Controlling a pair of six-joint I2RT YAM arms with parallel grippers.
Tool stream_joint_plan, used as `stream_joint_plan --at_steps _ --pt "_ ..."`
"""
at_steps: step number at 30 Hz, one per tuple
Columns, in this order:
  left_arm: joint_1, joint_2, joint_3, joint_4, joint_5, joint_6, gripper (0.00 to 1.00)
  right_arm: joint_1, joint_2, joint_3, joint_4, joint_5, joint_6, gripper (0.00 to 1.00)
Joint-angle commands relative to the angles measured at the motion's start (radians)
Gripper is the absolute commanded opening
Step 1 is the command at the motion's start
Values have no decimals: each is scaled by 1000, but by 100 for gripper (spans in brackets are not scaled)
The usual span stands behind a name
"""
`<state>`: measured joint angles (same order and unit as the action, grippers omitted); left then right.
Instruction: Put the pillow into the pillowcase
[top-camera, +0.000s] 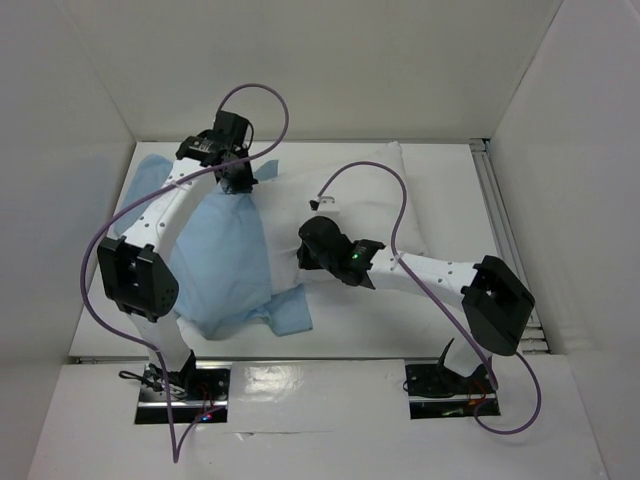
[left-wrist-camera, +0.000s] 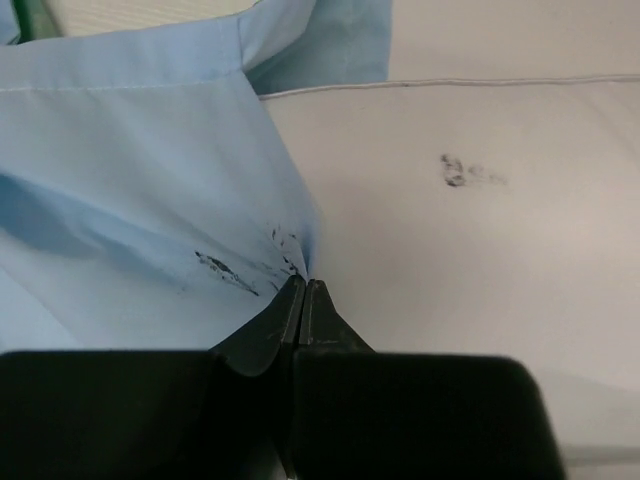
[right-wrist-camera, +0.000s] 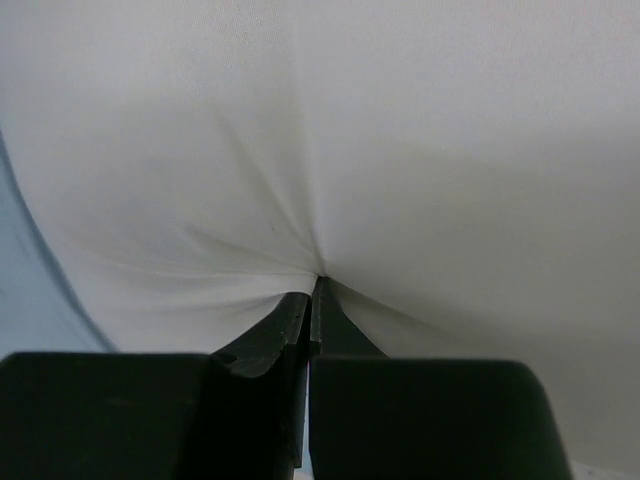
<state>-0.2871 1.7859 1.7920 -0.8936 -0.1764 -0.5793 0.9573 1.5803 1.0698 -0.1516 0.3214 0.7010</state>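
Note:
The white pillow (top-camera: 370, 200) lies across the table's middle and right, its left part inside the light blue pillowcase (top-camera: 225, 265). My left gripper (top-camera: 238, 178) is at the case's far edge, shut on the blue cloth (left-wrist-camera: 150, 200) where it meets the pillow (left-wrist-camera: 470, 260). My right gripper (top-camera: 305, 250) is by the case's mouth, shut on a pinch of white pillow fabric (right-wrist-camera: 330, 150), with creases running into the tips. A strip of blue case (right-wrist-camera: 30, 290) shows at the left of the right wrist view.
White walls enclose the table on the left, back and right. A metal rail (top-camera: 505, 235) runs along the right edge. Purple cables loop over both arms. The case's loose corner (top-camera: 290, 315) lies near the front edge.

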Motion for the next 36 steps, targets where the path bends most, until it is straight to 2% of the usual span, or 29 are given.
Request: stream_joint_plan --at_steps 1,5,6,11,12,14,15,16,19,20,22,25,27,28,29,31,32,34,36 --pt "-30 -77 70 21 66 32 6 32 10 -5 -63 -21 0 0" --pt "-40 -77 135 30 167 59 6 41 10 4 -63 -21 -9 0" --pt "-52 -65 157 30 182 59 3 52 10 4 -63 -12 -9 0" --pt "-115 -20 205 44 287 59 0 84 20 36 -91 45 -9 0" --pt "-136 -4 233 57 349 44 0 84 -8 60 -91 56 -9 0" --pt "-164 29 271 77 438 35 0 84 -37 88 -103 116 -9 0" --pt "-178 39 297 87 525 24 0 84 -55 107 -115 146 -36 0" --pt "-205 52 361 96 569 24 0 84 -92 151 -124 178 -52 0" --pt "-239 81 460 133 708 -22 0 84 -175 205 -105 367 -112 0" --pt "-239 81 460 166 741 -40 0 84 -196 205 -85 462 -124 0" --pt "-248 52 414 229 804 -92 0 84 -238 182 -40 501 -144 0" --pt "-287 32 365 294 753 -93 0 84 -264 90 1 501 -101 0" --pt "-287 58 354 294 753 -93 0 84 -240 38 -46 533 -58 0" --pt "-287 72 354 280 753 -93 7 84 -230 24 -61 559 -26 0" --pt "-287 101 354 266 743 -93 38 84 -220 1 -71 589 -26 0" --pt "-287 122 407 204 727 -54 63 84 -220 -8 -71 590 -43 0" --pt "-287 122 427 185 712 -42 81 84 -220 -17 -71 590 -58 0" --pt "-252 110 451 147 674 -5 92 75 -200 -18 -68 571 -77 0" --pt "-224 37 419 147 629 24 95 64 -186 -18 -68 544 -86 0"
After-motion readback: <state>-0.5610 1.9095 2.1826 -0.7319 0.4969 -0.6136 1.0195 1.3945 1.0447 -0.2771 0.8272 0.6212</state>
